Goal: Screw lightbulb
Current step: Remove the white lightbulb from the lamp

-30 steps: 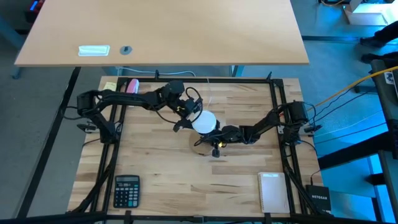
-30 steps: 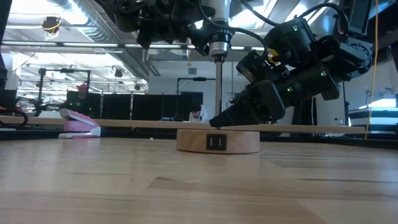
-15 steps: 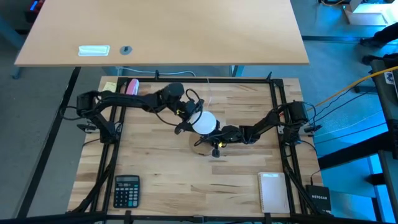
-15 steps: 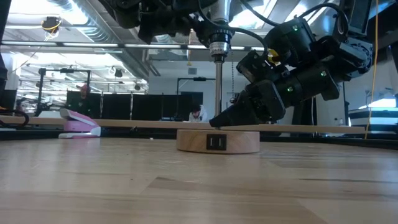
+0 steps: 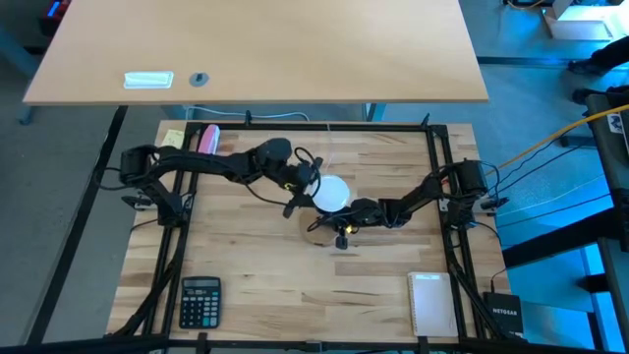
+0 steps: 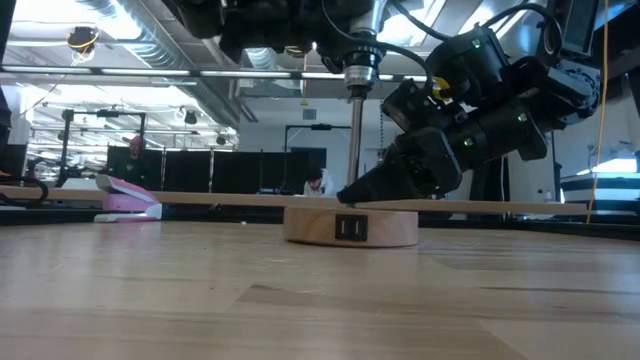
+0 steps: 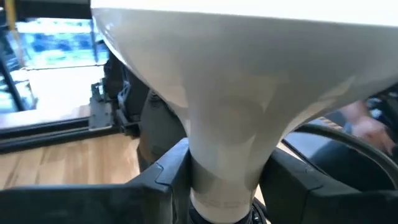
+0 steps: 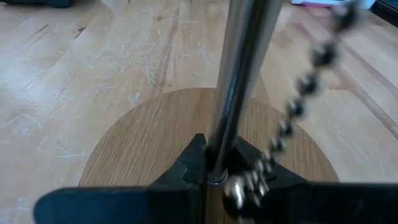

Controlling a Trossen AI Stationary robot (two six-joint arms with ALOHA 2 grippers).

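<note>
The white lightbulb [image 5: 331, 191] sits globe up on the socket [image 6: 359, 70] at the top of a lamp's thin metal pole [image 6: 355, 150]. The pole rises from a round wooden base [image 6: 350, 227] that rests flat on the table. My left gripper [image 5: 313, 195] reaches in from the left at bulb height and is shut on the bulb's neck [image 7: 227, 168]. My right gripper [image 6: 350, 198] comes in low from the right and is shut on the pole's foot, just above the base [image 8: 155, 137]. A bead chain [image 8: 298, 106] hangs beside the pole. My left gripper has the lightbulb's narrow neck [image 7: 205, 177], just above its metal base, between its two fingers [image 7: 163, 182]. The fingers come nearly level from the table's left. The bulb stands upright above them, globe up, on the lamp's socket. My right gripper pinches the foot of the metal pole [image 8: 219, 163] between its two fingertips [image 8: 194, 162], right above the wooden disc. The fingers slant down from the table's right. The pole stands upright and the base lies on the table.
A calculator [image 5: 200, 300] lies at the near left and a white flat box [image 5: 432, 303] at the near right. A pink object [image 5: 208, 136] sits at the far left. Black frame rails [image 5: 437, 167] edge the table.
My left gripper has gone a little toward the table's right edge with the lightbulb. The socket and the top of the pole have shifted the same way, while the wooden base has stayed in place.
</note>
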